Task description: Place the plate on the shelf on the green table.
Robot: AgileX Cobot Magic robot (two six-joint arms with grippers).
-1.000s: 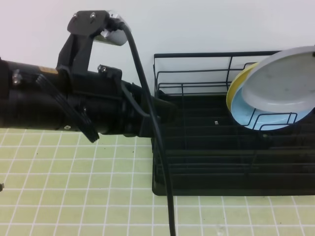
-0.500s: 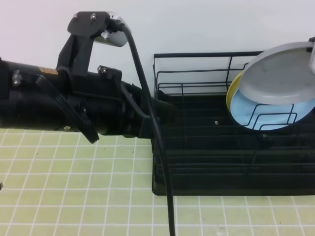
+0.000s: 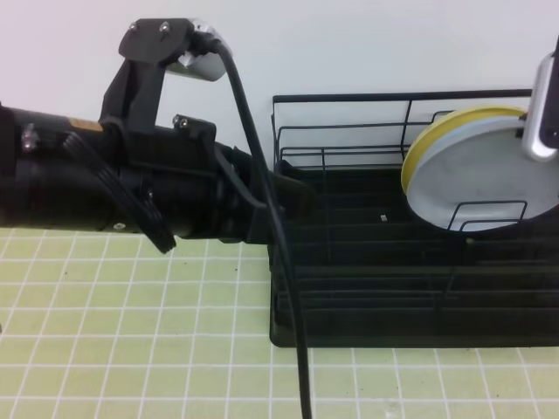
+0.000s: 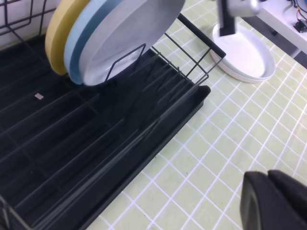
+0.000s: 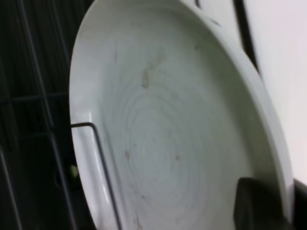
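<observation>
Since half a second ago the plate [image 3: 476,179] has swung from a reclined, face-up tilt to near-upright. It now stands on edge in the shelf [image 3: 367,297], leaning against the light blue plate [image 4: 84,45] and yellow plate [image 3: 441,131] behind it, with a wire divider [image 4: 125,60] crossing its lower face. The light blue plate, visible earlier in the high view, is now almost fully covered there. Judgement: the plate is seated in its slot and the placing step is essentially complete; release and withdrawal remain.

In the high view the plate sits at 3 o'clock of the frame, in the right end of the shelf, which rests on the green table [image 3: 131,349]. The right gripper [image 5: 268,203] is at the plate's rim: in the right wrist view a dark finger [image 5: 254,206] lies against the inner face at 5 o'clock of the plate, so the jaws appear clamped on the rim.

The left gripper [image 4: 276,201] has its fingers pressed together, holding nothing. It hangs over bare tiles at 5 o'clock of the left wrist view, well apart from the plate. A stack of white plates lies on the tiles beside the shelf.
</observation>
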